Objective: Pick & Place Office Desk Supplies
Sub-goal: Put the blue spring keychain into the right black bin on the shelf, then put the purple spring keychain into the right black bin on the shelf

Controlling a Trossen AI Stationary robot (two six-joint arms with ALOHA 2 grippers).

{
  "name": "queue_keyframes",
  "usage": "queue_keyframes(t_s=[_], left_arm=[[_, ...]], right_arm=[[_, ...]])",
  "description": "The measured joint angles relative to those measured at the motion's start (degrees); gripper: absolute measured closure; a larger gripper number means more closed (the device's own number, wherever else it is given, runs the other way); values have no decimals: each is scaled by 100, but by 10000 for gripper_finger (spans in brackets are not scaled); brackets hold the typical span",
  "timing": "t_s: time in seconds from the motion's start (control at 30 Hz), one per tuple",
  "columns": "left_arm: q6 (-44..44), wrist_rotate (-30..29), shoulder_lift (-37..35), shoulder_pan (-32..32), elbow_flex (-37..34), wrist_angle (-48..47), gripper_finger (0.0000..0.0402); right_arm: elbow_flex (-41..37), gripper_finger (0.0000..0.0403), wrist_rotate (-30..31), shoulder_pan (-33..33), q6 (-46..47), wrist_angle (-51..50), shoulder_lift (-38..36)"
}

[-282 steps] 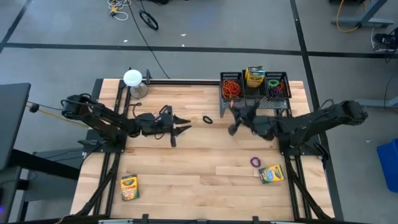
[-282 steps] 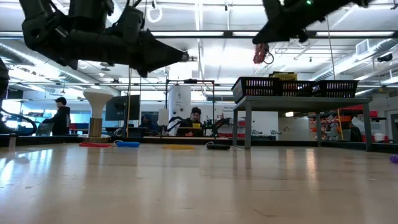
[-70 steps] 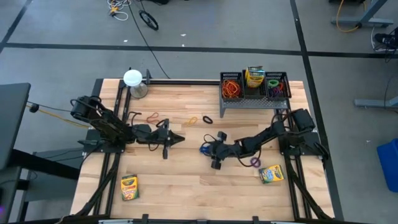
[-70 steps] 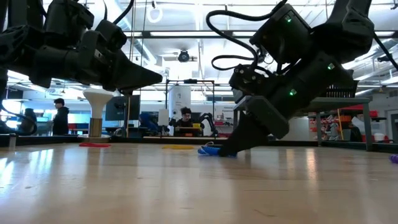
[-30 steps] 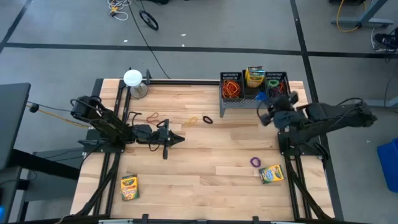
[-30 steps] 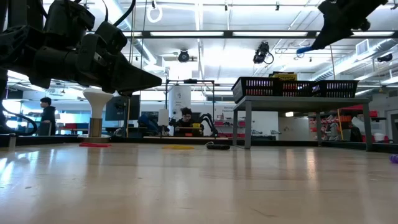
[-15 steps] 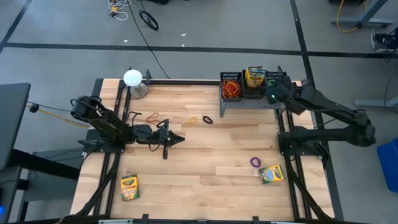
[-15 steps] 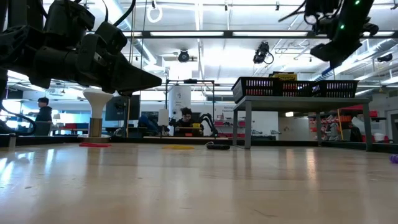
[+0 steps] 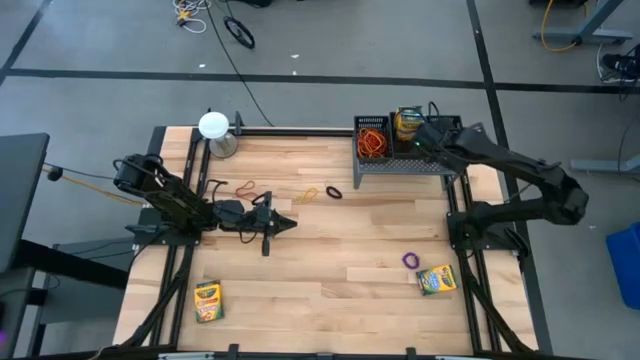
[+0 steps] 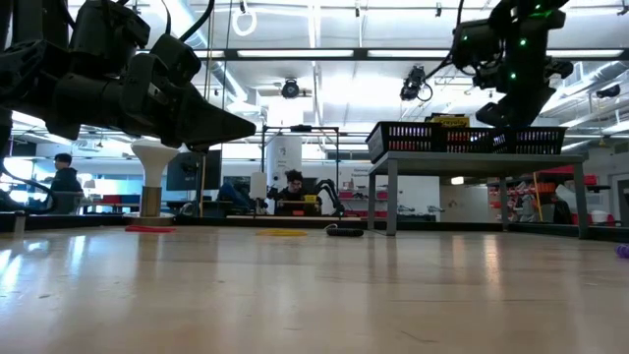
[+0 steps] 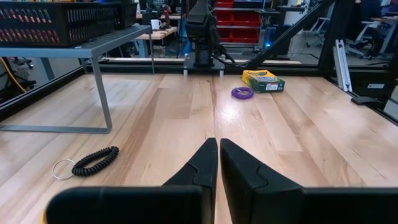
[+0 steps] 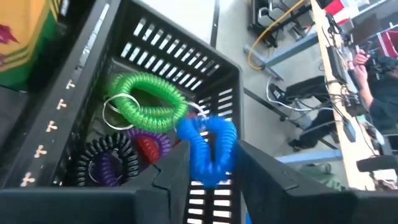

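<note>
Hovering over the rack's (image 9: 408,142) far-right compartment, the right end effector (image 12: 214,163) is spreading around a blue coil loop (image 12: 208,147); the left end effector (image 11: 216,163) is waiting pressed together above the surface (image 9: 330,270).

- Right gripper (image 9: 422,135): in the high view its fingertips are lost against the black wire-mesh rack (image 9: 372,161); how wide they stand cannot be told.
- Blue coil band (image 12: 207,147): right wrist view; whether it touches the gripper or hangs free above the rack compartment cannot be told.
- Crayon box (image 12: 22,37) beside that compartment: cut off by the picture's edge, only a yellow corner visible.
- Rack contents, low view: hidden behind the mesh wall (image 10: 462,139).
- Purple band (image 10: 622,251): cut by the edge, far from the rack.
- Left gripper (image 11: 218,163): base cropped.
</note>
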Motion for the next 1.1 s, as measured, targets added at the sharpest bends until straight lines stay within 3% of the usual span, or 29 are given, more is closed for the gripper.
queue_keyframes(t_s=[0.43, 0.53, 0.7, 1.0, 1.1], left_arm=[[0, 0, 2, 0, 0, 0, 378], [0, 0, 1, 0, 0, 2, 378], [0, 0, 2, 2, 0, 2, 378], [0, 0, 0, 2, 0, 2, 378], [0, 0, 2, 2, 0, 2, 378]], right_arm=[[0, 159, 44, -37, 11, -341, -183], [0, 158, -386, -35, 17, -533, -404], [0, 210, -878, 282, 39, -818, -851], [0, 382, -1213, 1843, 227, -771, -1578], [0, 392, -1450, 2577, 281, -550, -1583]])
